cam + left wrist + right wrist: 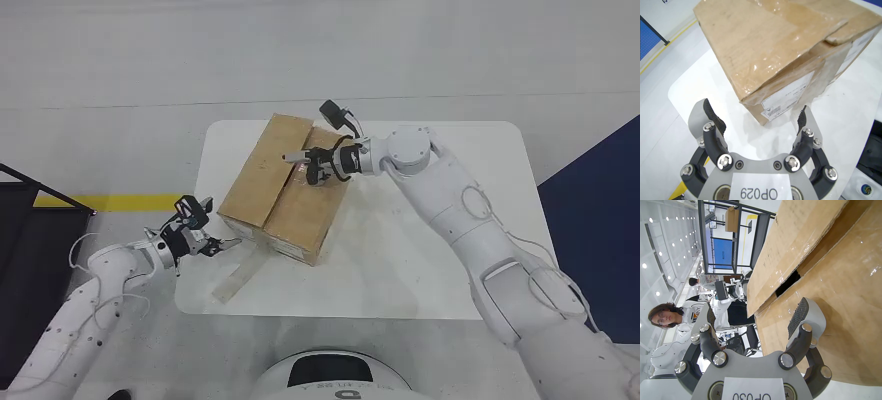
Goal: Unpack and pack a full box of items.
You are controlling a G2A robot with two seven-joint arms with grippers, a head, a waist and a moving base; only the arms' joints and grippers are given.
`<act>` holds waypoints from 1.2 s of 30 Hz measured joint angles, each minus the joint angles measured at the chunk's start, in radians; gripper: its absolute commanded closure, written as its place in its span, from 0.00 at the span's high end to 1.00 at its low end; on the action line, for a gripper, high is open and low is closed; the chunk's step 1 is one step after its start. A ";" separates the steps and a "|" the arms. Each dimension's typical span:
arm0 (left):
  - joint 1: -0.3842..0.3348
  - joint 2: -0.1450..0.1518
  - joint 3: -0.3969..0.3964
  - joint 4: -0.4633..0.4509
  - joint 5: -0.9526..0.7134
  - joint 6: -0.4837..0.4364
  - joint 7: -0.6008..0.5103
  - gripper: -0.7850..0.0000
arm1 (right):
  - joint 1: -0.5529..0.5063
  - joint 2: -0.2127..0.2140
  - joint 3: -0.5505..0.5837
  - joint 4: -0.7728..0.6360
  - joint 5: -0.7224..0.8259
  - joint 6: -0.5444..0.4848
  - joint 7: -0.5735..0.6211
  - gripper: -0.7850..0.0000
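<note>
A brown cardboard box (283,190) lies on the white table (430,270), its two top flaps nearly closed with a dark gap along the seam (787,283). Shiny clear tape covers much of it (772,62), and a white label (787,98) is on its near end. My left gripper (222,243) is open near the box's near left corner (761,111), apart from it. My right gripper (305,162) is open at the far end of the box top, one finger (800,313) over the right flap (838,294).
A strip of clear tape (235,277) trails from the box's near end across the table toward the front edge. The right half of the table is bare. A yellow floor line (110,202) runs past the table's left side.
</note>
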 measured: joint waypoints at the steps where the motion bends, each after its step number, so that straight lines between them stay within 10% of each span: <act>1: -0.011 -0.003 0.013 0.007 0.009 -0.002 0.003 1.00 | 0.000 0.000 0.001 0.000 0.000 -0.001 0.001 1.00; 11: -0.083 -0.038 0.142 0.044 0.160 0.118 0.103 1.00 | -0.003 0.001 0.013 0.006 0.003 -0.008 0.002 1.00; 21: -0.034 -0.026 0.092 0.041 0.207 0.130 0.371 1.00 | -0.009 0.003 0.025 0.012 0.005 -0.019 0.007 1.00; 30: 0.062 -0.009 0.087 -0.073 0.579 0.415 0.379 1.00 | -0.013 0.007 0.034 -0.004 -0.010 -0.017 0.009 1.00; 36: 0.124 0.001 0.045 -0.129 0.428 0.289 0.610 1.00 | -0.029 0.014 0.049 -0.019 -0.012 -0.021 0.005 1.00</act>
